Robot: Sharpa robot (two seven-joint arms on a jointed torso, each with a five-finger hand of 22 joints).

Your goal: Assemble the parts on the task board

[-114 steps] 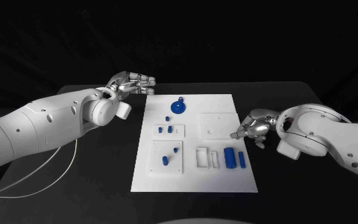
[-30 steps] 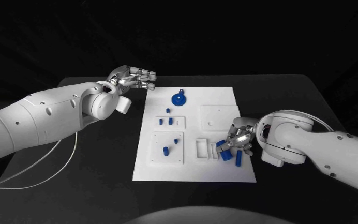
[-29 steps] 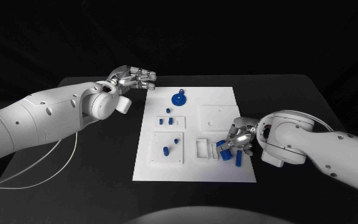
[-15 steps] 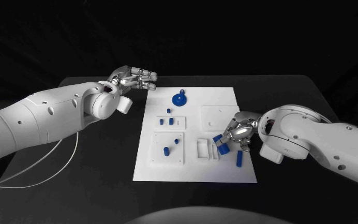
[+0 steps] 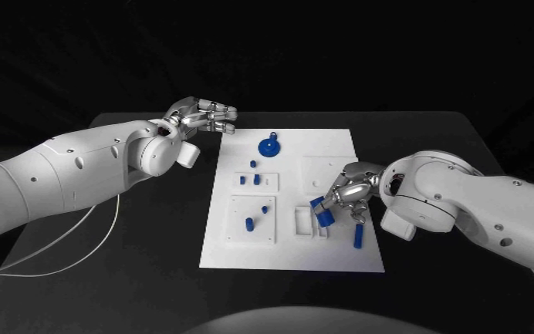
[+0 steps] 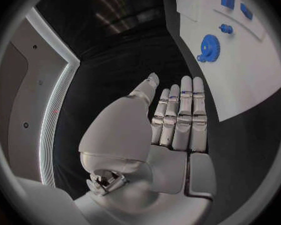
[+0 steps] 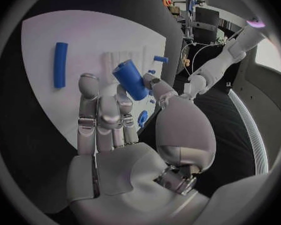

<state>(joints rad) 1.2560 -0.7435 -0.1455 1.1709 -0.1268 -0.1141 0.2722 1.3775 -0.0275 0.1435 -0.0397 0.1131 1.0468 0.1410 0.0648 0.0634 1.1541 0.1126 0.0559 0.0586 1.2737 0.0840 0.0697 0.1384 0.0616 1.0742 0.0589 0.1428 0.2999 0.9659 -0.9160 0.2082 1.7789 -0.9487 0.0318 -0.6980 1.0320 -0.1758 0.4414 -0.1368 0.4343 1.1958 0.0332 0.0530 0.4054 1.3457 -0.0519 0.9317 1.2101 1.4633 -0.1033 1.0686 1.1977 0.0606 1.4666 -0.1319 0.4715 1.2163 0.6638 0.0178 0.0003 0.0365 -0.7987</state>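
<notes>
Right hand [image 5: 347,195], having lifted 1 blue cylinder [image 7: 130,79] off the near right of the board [image 5: 334,261], now pinches it above the slots, probably ready for insertion.

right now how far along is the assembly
Partway. The right hand holds a blue cylinder over the board. A blue rod lies loose beside it, and the gear looks unplaced, but most small pegs stand in their plates. The left hand holds nothing, off the board's far corner.
</notes>
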